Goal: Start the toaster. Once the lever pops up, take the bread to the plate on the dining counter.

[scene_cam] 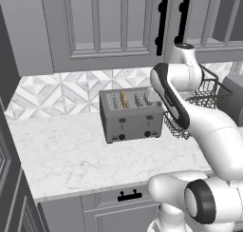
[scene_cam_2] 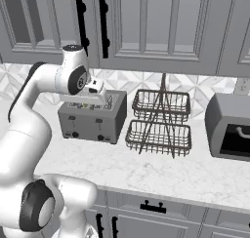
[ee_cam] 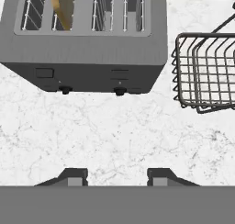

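While the gripper [ee_cam: 117, 177] hangs above the marble surface [scene_cam: 66, 155] in front of the toaster [scene_cam: 130, 114], its jaws stand partly apart with nothing between them, the two dark fingertips [ee_cam: 73, 176] showing bare stone in the gap. The toaster sits against the tiled backsplash [scene_cam: 61, 91], its two levers and two small black knobs [ee_cam: 120, 91] facing the robot. The bread [scene_cam: 124, 99] stands upright in a slot toward the toaster's left end, its golden edge rising above the top. Just beside the toaster, on its right, stands the black wire basket rack [scene_cam_2: 158, 122], and beyond that a grey appliance [scene_cam_2: 229, 127].
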{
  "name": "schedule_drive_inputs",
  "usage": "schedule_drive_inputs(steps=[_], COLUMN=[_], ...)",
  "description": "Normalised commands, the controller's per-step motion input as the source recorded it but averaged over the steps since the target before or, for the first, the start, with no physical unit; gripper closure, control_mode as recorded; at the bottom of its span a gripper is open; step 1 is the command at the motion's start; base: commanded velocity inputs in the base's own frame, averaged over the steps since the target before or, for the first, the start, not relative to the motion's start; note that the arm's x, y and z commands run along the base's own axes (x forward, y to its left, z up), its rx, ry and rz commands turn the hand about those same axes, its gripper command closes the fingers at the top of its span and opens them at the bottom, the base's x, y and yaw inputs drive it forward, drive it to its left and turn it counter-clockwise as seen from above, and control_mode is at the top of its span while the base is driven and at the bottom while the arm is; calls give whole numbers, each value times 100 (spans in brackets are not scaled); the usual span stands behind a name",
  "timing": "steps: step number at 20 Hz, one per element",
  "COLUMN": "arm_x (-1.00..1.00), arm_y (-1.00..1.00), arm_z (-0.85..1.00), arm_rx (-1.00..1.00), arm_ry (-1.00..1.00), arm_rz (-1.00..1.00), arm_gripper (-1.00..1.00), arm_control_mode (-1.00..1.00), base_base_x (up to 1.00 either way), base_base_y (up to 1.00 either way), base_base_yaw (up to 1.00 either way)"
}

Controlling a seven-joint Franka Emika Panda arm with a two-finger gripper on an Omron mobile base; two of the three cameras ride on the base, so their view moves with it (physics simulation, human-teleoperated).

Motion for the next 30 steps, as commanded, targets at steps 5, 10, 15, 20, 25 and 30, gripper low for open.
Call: schedule_drive_inputs(steps=[5, 10, 15, 20, 25, 30], arm_x=[0, 0, 0, 5, 10, 23], arm_y=[34, 72, 74, 53, 29, 1], arm_z=[0, 0, -5, -19, -20, -36], arm_rx=[0, 0, 0, -1, 0, 0], arm_ry=[0, 0, 0, -1, -2, -2], arm_rz=[0, -1, -4, -5, -2, 0], arm_gripper=[-100, -100, -100, 100, 100, 100], arm_control_mode=[-100, -100, -100, -100, -100, -100], base_base_x=[0, 0, 0, 0, 0, 0], base_base_y=[0, 0, 0, 0, 0, 0], base_base_yaw=[0, 0, 0, 0, 0, 0])
